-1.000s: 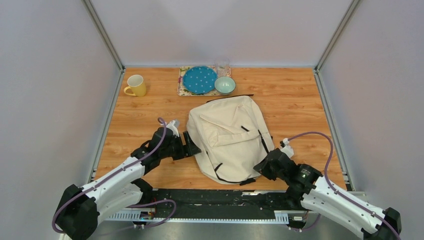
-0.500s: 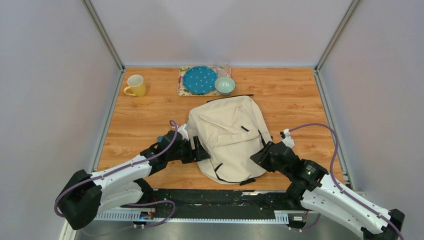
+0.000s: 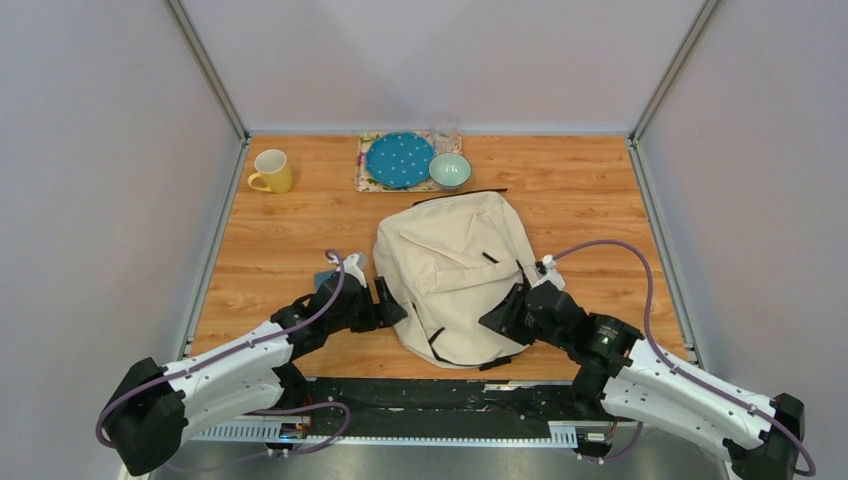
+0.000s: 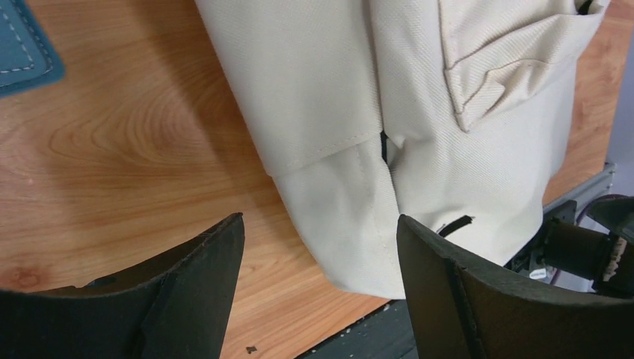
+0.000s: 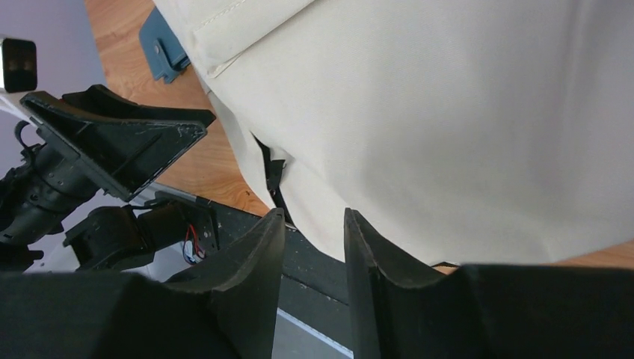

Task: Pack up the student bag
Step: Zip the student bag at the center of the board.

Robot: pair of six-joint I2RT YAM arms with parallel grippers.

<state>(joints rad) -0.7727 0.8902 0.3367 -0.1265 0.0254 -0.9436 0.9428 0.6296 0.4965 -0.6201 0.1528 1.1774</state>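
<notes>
Left wrist: woven cream student bag (image 4: 314, 97) on grained wooden table (image 4: 127, 149)

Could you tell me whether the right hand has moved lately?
Yes; the right hand moved left, away from the table's right rail, toward the student bag.

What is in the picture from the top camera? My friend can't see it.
A cream backpack lies flat in the middle of a wooden table, with the left gripper and the right gripper close at its two sides. Behind it are a yellow mug, a blue dotted plate, a small bowl and a glass.
</notes>
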